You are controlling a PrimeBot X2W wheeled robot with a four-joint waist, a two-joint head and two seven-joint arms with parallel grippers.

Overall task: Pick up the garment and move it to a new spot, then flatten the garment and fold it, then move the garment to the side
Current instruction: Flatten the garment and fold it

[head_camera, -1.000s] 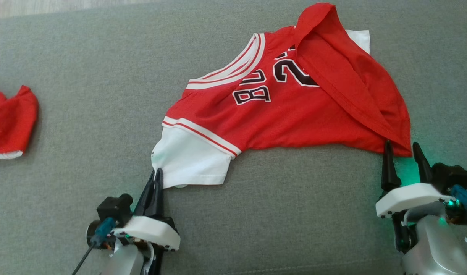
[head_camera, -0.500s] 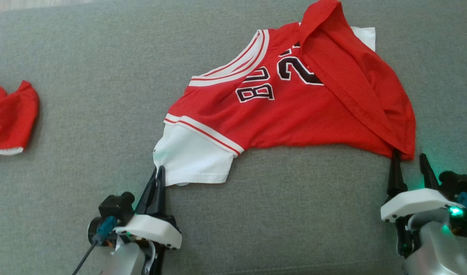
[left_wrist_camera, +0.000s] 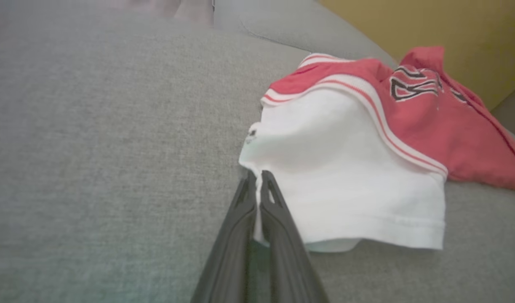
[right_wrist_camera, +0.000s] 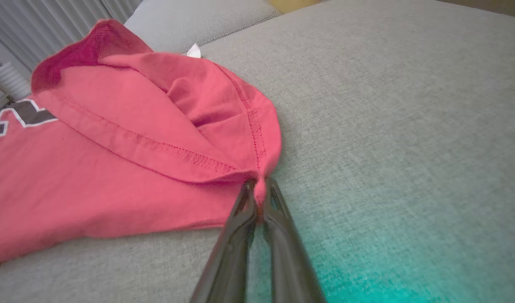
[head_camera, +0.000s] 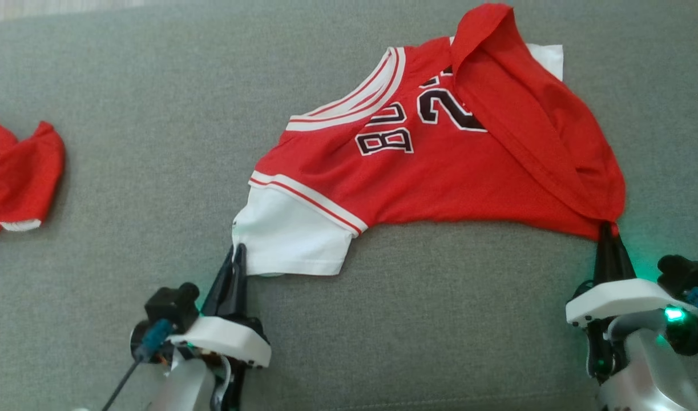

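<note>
Both of my grippers are pinched down to almost nothing. In the head view my left gripper (head_camera: 236, 251), at the lower left of the frame, has its two dark fingers pressed together on the bottom-left corner of the white sleeve (head_camera: 286, 240) of the garment (head_camera: 440, 171). The left wrist view shows a sliver of white cloth caught between the fingers near their tips. My right gripper (head_camera: 609, 231), at the lower right, is closed just as tight on the lower-right corner of the red body, where the hem bunches into a small tuft. The right wrist view shows that tuft squeezed between the fingertips. The garment, a red jersey with dark numerals and white-and-red trim, lies across the centre and upper right of the frame on the grey cushion (head_camera: 126, 114), its right-hand part folded over itself as a long red flap (head_camera: 525, 114). A second red cloth (head_camera: 17, 171) lies at the left edge, well apart from the jersey.
</note>
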